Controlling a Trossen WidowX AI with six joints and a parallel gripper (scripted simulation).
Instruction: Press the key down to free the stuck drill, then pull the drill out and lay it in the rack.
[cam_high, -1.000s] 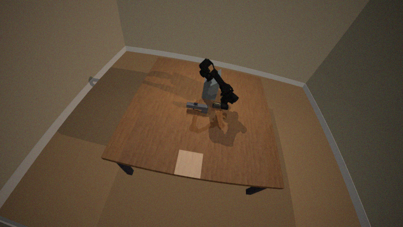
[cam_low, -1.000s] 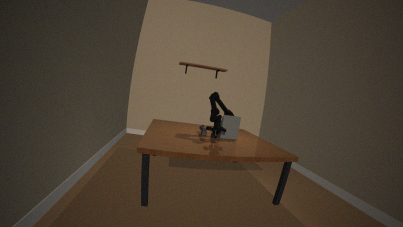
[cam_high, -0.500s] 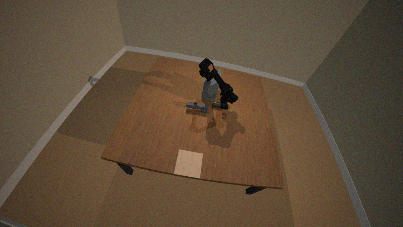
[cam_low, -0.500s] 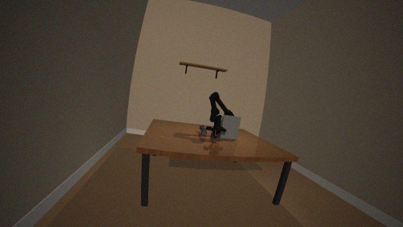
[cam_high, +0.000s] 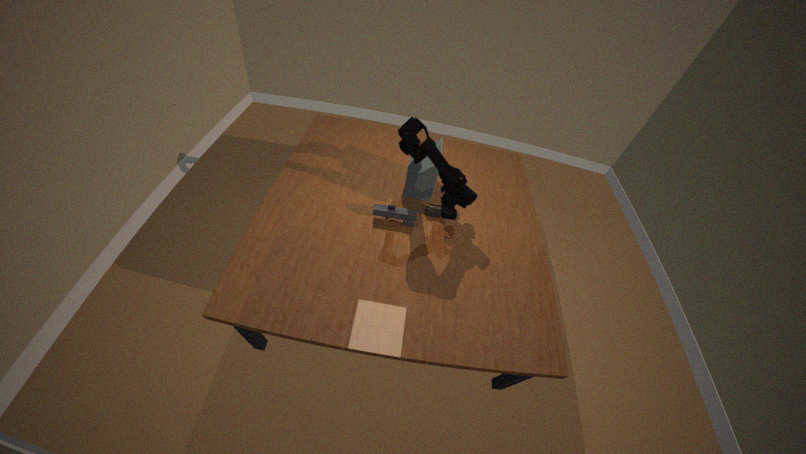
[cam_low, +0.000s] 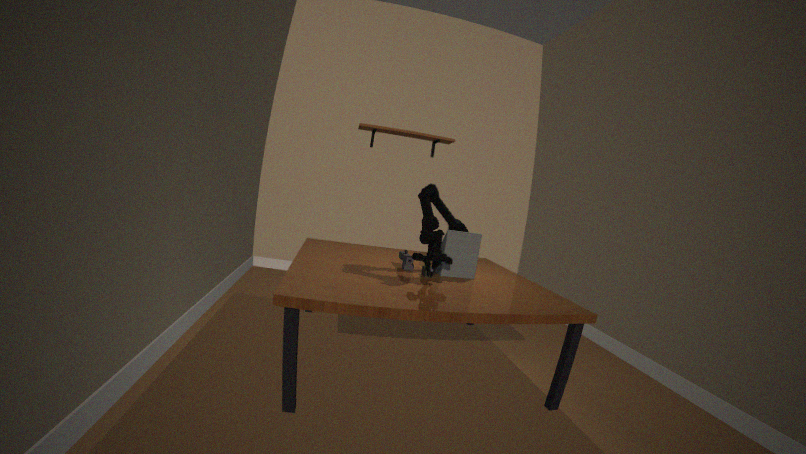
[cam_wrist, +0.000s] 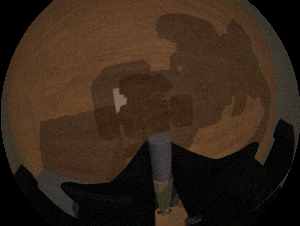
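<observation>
My gripper (cam_high: 447, 213) (cam_low: 431, 269) (cam_wrist: 154, 144) points down low over the table and is shut on the drill. The drill (cam_wrist: 160, 152) shows in the wrist view as a grey cylinder with a yellowish lower part, between the black fingers. A small dark grey piece (cam_high: 433, 213), seemingly the rack, lies at the fingers in the top view; its shape is partly hidden by the gripper. The grey spindle block (cam_high: 401, 214) (cam_low: 406, 261) stands to the left, apart from the gripper. A small dark knob (cam_high: 391, 208), seemingly the key, sits on its top.
A tall light grey block (cam_high: 419, 183) (cam_low: 463, 255) stands close behind the gripper, beside the arm. A pale square (cam_high: 377, 328) is at the table's front edge in the top view. A wooden shelf (cam_low: 406, 133) hangs on the far wall.
</observation>
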